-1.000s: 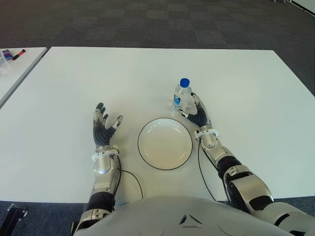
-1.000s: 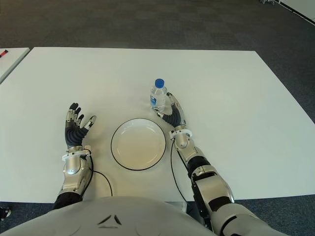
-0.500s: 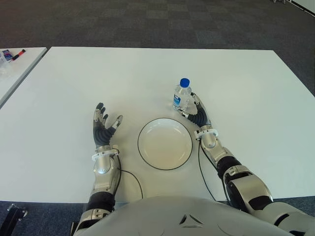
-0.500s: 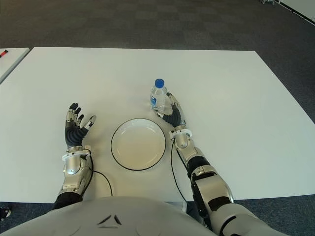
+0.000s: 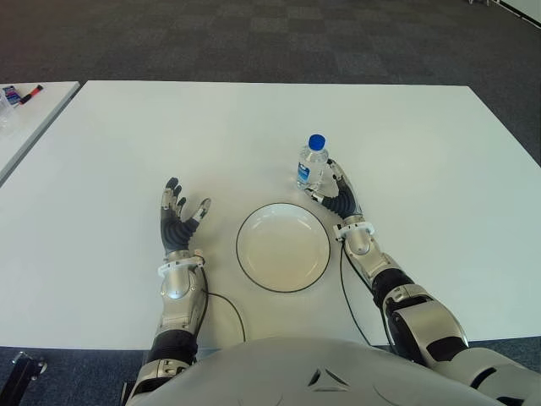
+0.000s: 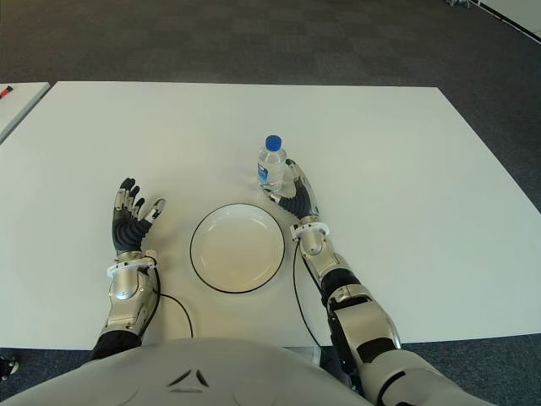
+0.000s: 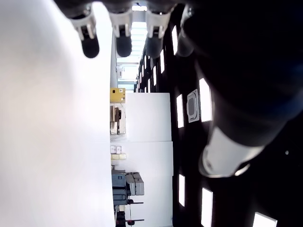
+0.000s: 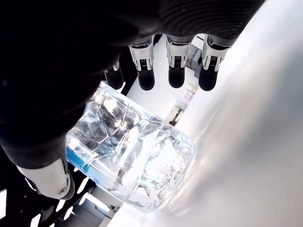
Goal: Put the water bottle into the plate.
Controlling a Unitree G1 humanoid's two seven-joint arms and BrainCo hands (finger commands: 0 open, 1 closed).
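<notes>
A clear water bottle (image 5: 312, 165) with a blue cap stands upright on the white table (image 5: 169, 127), just beyond the plate's far right rim. The white plate (image 5: 283, 247) with a dark rim lies empty before me. My right hand (image 5: 338, 193) is right beside the bottle on its right side, palm toward it. In the right wrist view the bottle (image 8: 132, 156) sits between the thumb and the straight fingers (image 8: 146, 80), which are not closed around it. My left hand (image 5: 177, 218) shows left of the plate, fingers spread and holding nothing.
A second white table (image 5: 25, 110) stands at the far left with small items (image 5: 30, 91) on it. Dark carpet lies beyond the table's far edge. Thin black cables run from both wrists toward the near table edge.
My right hand has not moved. The bottle, plate and left hand have not moved.
</notes>
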